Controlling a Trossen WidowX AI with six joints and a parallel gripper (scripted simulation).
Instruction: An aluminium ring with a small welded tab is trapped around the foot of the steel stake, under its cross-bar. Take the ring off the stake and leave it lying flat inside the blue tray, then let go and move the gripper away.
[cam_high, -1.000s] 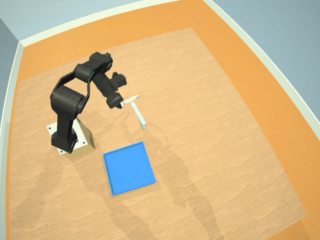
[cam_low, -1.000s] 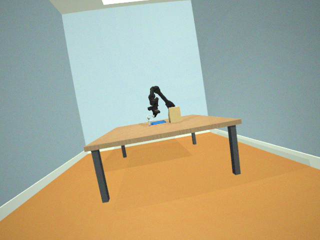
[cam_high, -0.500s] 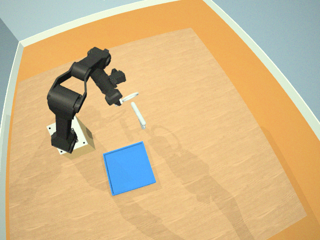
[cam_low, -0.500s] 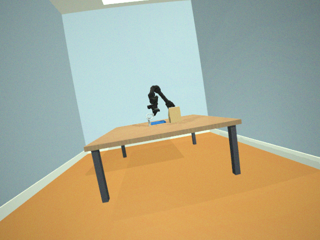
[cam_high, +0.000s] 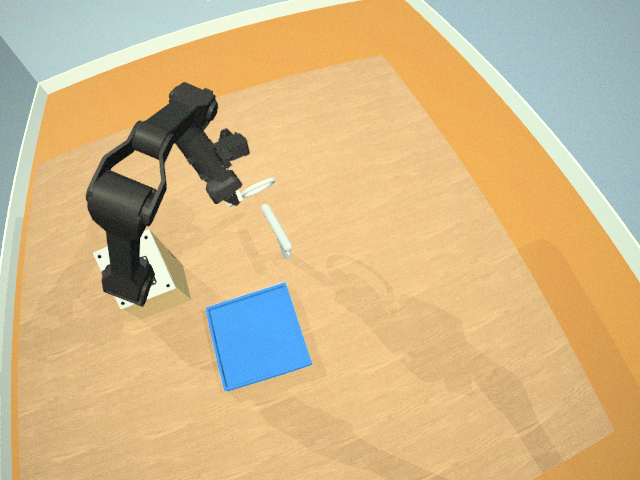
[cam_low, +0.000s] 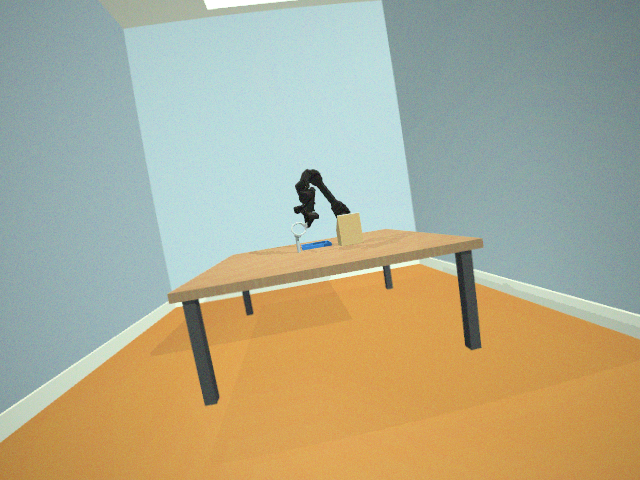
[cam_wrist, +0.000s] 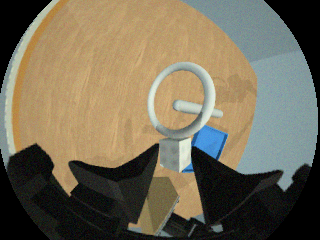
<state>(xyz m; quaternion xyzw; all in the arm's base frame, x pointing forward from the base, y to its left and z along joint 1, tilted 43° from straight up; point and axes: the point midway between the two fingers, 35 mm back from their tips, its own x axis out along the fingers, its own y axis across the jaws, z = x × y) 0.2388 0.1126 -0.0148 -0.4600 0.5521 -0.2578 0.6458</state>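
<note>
Orange floor and blue walls surround the wooden table (cam_high: 413, 206) (cam_low: 330, 263) (cam_wrist: 100, 75); ring (cam_high: 258, 187) (cam_low: 292, 228) (cam_wrist: 152, 100) off the stake (cam_high: 276, 227) (cam_low: 297, 243) (cam_wrist: 200, 109).

Gripper (cam_high: 235, 200) (cam_low: 308, 225) (cam_wrist: 175, 150) is clamped on the ring's tab (cam_high: 238, 196) (cam_wrist: 175, 154); the ring is tilted, raised above the table and clear of the stake. Relative to the stake: tray (cam_high: 258, 335) (cam_low: 316, 245) (cam_wrist: 209, 144) near its foot, arm's pedestal (cam_high: 178, 281) (cam_low: 349, 228) (cam_wrist: 159, 200) farther off, beyond the tray in the exterior view.

Tray (cam_high: 258, 335) (cam_low: 316, 245) (cam_wrist: 210, 142) on the table (cam_high: 413, 206) (cam_low: 361, 254) (cam_wrist: 100, 75), stake (cam_high: 276, 227) (cam_low: 298, 243) (cam_wrist: 197, 108) behind it, arm's pedestal (cam_high: 178, 284) (cam_low: 349, 228) (cam_wrist: 157, 200) to the left (seen from above)
</note>
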